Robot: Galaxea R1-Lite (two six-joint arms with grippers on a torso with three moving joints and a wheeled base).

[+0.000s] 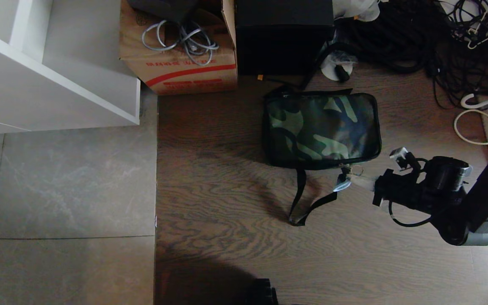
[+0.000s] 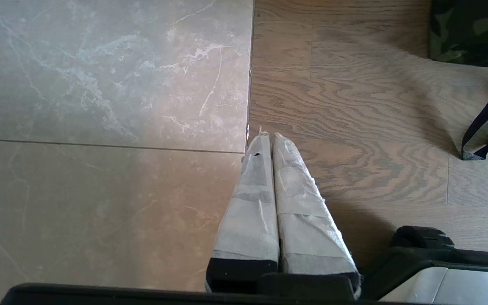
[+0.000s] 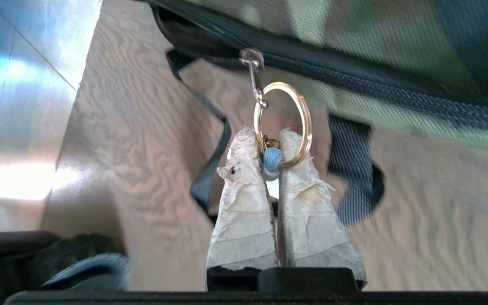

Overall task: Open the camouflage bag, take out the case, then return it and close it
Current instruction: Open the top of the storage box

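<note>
The camouflage bag lies partly unzipped on the wooden floor, its black strap trailing toward me. At the bag's near right corner my right gripper is shut on the zipper pull, a gold ring with a blue cord pinched between the taped fingers. The ring hangs from the silver slider on the black zipper. My left gripper is parked, shut and empty, over the seam between tile and wood; the bag's corner shows there. The case is out of view.
A brown cardboard box with grey cables and a tall plain black box stand behind the bag. Tangled black cables and a white cord lie at the right. A white shelf unit stands at the far left.
</note>
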